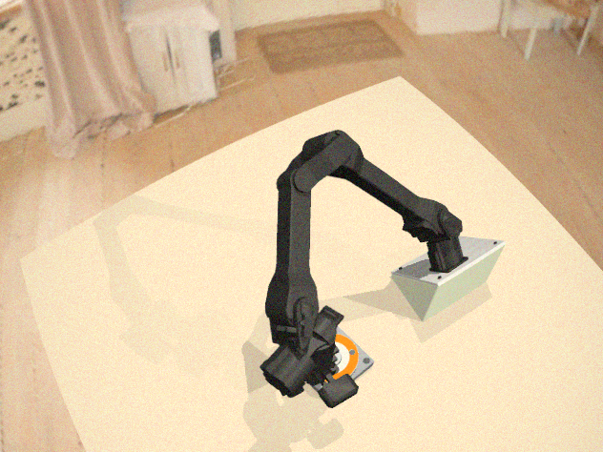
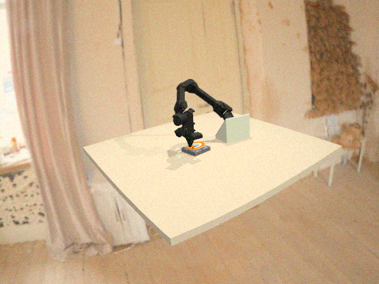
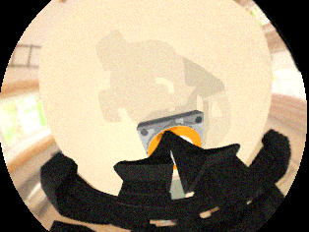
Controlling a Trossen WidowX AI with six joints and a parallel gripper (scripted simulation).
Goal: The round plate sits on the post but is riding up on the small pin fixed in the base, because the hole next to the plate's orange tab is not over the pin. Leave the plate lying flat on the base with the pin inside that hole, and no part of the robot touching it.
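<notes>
While my matte black gripper [image 2: 190, 143] points down with its fingers pressed together on nothing, the tapered tip meets the round plate [image 1: 347, 354], low and just right of centre in the top view. White with an orange rim, the plate lies on a square grey base [image 1: 364, 362] with dark holes at its corners, on the smooth cream table [image 2: 214, 183]. Whether the tip touches it, I cannot tell.

Matt black end effector [image 2: 190, 143], smooth orange-and-white plate [image 1: 348, 358], dull grey metal-like base [image 2: 195, 150].
</notes>
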